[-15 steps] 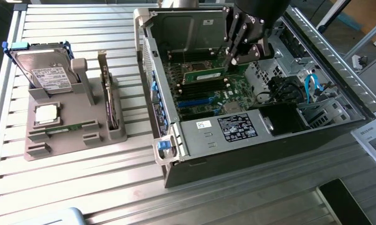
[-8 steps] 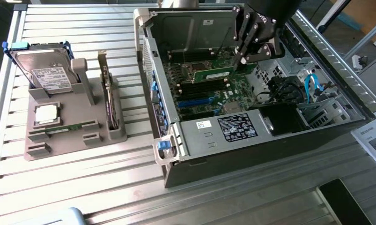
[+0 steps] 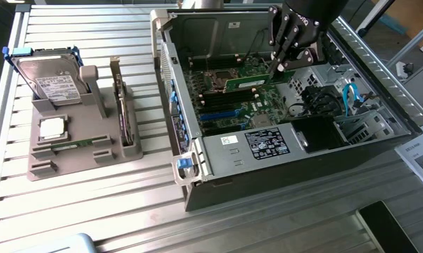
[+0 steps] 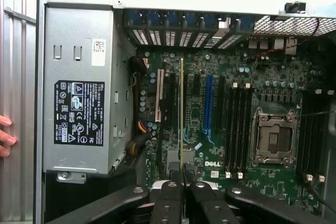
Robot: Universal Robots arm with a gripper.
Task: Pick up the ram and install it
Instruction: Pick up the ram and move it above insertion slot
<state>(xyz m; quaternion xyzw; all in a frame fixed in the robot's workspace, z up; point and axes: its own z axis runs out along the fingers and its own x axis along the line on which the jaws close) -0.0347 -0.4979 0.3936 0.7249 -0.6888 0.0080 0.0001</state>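
Note:
My gripper is shut on the ram, a long thin green stick, and holds it off-centre over the open computer case. The stick hangs above the motherboard, close to the black memory slots beside the processor socket. In the wrist view the ram appears edge-on as a thin line running out from between my black fingers; my gripper is clamped partway along it. The memory slots lie off to one side of the stick.
A grey power supply fills one end of the case. On the exterior view's left, a grey holder carries a hard drive, an upright card and another green stick. A person's fingertips rest by the case.

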